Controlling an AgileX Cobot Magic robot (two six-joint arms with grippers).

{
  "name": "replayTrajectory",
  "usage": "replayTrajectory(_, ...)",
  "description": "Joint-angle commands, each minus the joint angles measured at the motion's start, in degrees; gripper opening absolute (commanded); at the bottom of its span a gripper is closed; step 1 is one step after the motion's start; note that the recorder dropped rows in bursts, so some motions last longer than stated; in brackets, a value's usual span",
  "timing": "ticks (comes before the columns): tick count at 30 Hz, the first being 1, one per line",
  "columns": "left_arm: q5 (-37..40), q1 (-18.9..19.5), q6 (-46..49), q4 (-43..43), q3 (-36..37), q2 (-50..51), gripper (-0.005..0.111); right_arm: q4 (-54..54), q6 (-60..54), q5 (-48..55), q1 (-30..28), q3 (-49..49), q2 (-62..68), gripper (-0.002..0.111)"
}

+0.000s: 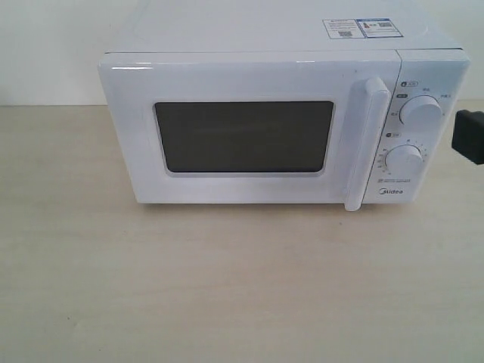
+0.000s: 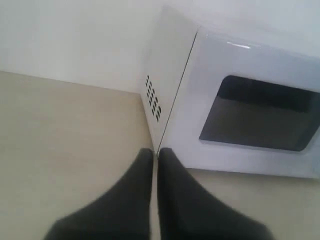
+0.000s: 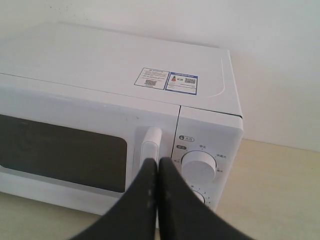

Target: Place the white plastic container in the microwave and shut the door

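Well, the pale wooden bench (image 1: 227, 302) is carrying the whole scene. The white microwave (image 1: 257, 34) is sitting on it toward the back, close to a light wall. Its door (image 1: 242, 79) is lying fully shut, flush with the front. The dark window (image 1: 243, 138) is giving away nothing behind it, so I cannot tell whether the plastic box is sitting inside. The long upright handle (image 1: 367, 144) is running down the door's right edge.

A dark block (image 1: 469, 136) of the right arm is poking in at the right edge of the exterior view, level with the controls and apart from the microwave. The left claw (image 2: 156, 157) is hanging well back from the microwave's left front corner, its two dark fingers pressed together and pinching nothing. The right claw (image 3: 158, 165) is hanging in front of the handle, likewise pressed together and empty. Whether it is touching the handle I cannot tell.

Two round dials (image 1: 421, 111) are sitting one above the other, right of the handle. Two stickers (image 1: 361, 28) are lying on top, toward the right. Small vent slots (image 2: 153, 97) are dotting the left side wall.
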Motion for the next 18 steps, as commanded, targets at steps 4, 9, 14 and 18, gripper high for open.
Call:
replayTrajectory(4, 0.4, 0.2, -0.3, 4.4, 1.6, -0.1, 0.004, -0.2, 0.3, -0.2, 0.1, 0.4, -0.3, 0.000)
replayTrajectory(9, 1.4, 0.2, -0.3, 6.9, 1.6, -0.1, 0.004, -0.2, 0.3, -0.2, 0.1, 0.4, -0.3, 0.000)
replayTrajectory(14, 4.5, 0.2, 0.0, 7.2, 1.6, -0.1, 0.004, -0.2, 0.3, -0.2, 0.1, 0.4, -0.3, 0.000)
replayTrajectory(18, 4.5, 0.2, 4.0, 7.3, 1.6, -0.1, 0.004, -0.2, 0.3, -0.2, 0.1, 0.4, -0.3, 0.000)
